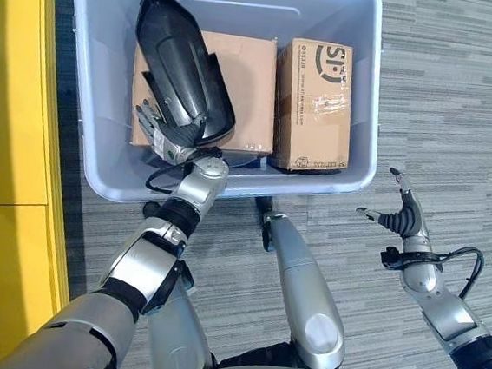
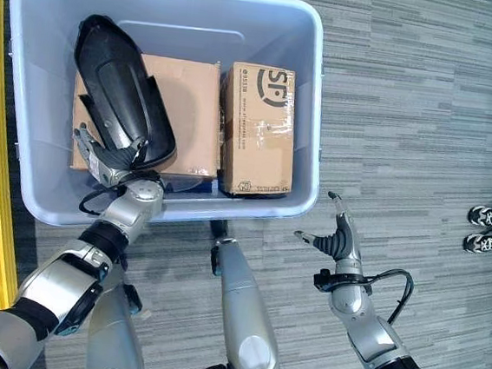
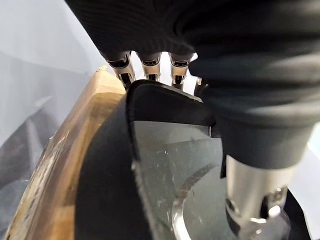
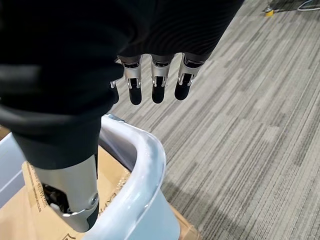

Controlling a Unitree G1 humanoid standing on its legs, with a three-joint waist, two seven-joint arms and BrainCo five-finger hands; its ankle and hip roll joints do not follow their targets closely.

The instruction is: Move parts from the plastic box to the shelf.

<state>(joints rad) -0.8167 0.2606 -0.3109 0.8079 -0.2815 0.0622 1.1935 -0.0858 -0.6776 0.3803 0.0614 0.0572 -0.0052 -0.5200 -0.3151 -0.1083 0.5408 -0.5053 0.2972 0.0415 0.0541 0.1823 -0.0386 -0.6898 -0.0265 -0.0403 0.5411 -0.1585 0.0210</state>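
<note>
Inside plastic box, left hand grips black part; fingertips hidden.

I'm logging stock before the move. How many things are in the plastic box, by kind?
Black curved part: 1, held at its near end by the left hand
Cardboard boxes: 2, one wide, one narrow
Total: 3

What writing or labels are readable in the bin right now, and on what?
Small cardboard box, on the robot's right in the bin: a big dark logo and lines of small print along one edge, too blurred to quote.
Larger cardboard box, black part, plastic box: no print shows.
</note>
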